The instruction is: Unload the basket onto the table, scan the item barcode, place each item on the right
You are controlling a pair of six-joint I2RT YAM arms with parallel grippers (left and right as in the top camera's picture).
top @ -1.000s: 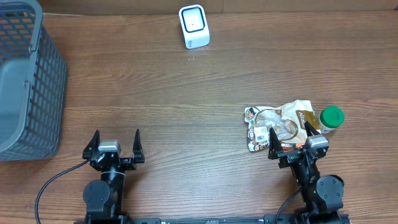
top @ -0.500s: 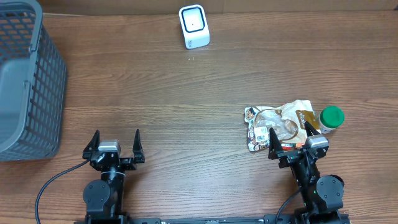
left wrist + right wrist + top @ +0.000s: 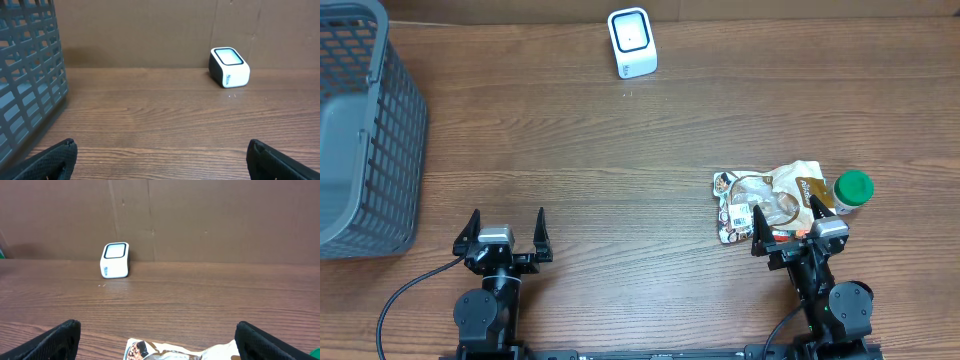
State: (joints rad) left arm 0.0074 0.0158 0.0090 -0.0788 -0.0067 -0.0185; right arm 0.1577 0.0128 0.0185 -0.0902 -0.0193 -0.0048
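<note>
Where pouch [image 3: 765, 203] lies, one bottle [image 3: 852, 190], one scanner [image 3: 632, 42]

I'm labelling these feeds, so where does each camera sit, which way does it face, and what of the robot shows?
Overhead: above the table, looking straight down; both arms at the bottom edge, left tool and right tool open.
Left wrist: low on the left arm, facing across to the basket and scanner; own fingers in the bottom corners.
Right wrist: low on the right arm, facing the scanner, snack packet at bottom edge; own fingers in corners.
Shared: all three show the scanner.
</note>
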